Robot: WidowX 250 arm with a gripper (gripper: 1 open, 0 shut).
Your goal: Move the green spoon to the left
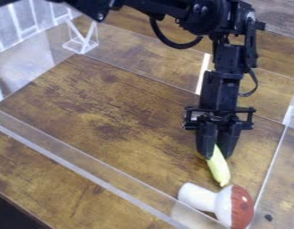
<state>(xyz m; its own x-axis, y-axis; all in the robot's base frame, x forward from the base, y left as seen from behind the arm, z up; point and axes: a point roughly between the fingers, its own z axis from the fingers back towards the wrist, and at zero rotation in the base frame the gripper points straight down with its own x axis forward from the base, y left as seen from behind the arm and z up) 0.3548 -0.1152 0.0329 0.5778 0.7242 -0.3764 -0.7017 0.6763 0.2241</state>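
Note:
The green spoon (217, 163) lies at the right of the wooden tabletop, a slim yellow-green handle angled toward the front. Its upper end is hidden between the fingers of my black gripper (220, 145), which points straight down and is shut on the spoon. The spoon's lower tip rests on or just above the wood; I cannot tell which. The black arm (224, 76) rises from the gripper toward the top of the view.
A toy mushroom (221, 202) with white stem and red cap lies at the front right, just below the spoon. A clear acrylic wall (78, 168) rims the wooden table (101, 107). A clear stand (78, 38) sits at the back left.

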